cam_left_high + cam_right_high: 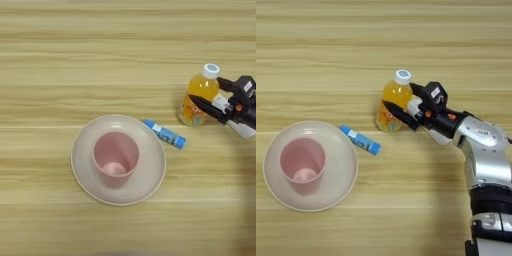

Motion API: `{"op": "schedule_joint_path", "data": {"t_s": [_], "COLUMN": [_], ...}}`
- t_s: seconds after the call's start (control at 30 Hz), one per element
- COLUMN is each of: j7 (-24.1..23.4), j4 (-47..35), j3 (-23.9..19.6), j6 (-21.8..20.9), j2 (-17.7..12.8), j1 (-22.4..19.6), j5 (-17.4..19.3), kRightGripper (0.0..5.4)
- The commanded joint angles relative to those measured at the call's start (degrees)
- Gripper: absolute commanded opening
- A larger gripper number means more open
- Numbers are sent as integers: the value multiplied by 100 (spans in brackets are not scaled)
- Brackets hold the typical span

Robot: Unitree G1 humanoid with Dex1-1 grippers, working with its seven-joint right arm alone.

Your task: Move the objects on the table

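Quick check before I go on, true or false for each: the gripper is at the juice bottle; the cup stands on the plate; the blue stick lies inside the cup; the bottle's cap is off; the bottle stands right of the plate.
1. The gripper is at the bottle. True: its two black fingers are spread, one on each side of the bottle.
2. The pink cup stands on the plate. True.
3. The blue stick lies inside the cup. False: it lies on the table, between plate and bottle.
4. The bottle's cap is off. False: the white cap is on.
5. The bottle stands right of the plate. True.
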Motion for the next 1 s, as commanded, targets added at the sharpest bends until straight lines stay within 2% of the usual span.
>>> {"op": "schedule_joint_path", "data": {"t_s": [0.03,0.53,0.57,0.87,1.0], "j7": [-121,-144,-157,-201,-211], "j4": [-202,30,38,27,-78], "j3": [-110,-57,-51,-29,-42], "j6": [-269,-398,-400,-396,-358], "j2": [-298,-288,-286,-251,-230], "j1": [-295,-280,-284,-335,-356], "j5": [40,-33,-42,-39,14], "kRightGripper": [354,354,392,529,538]}}
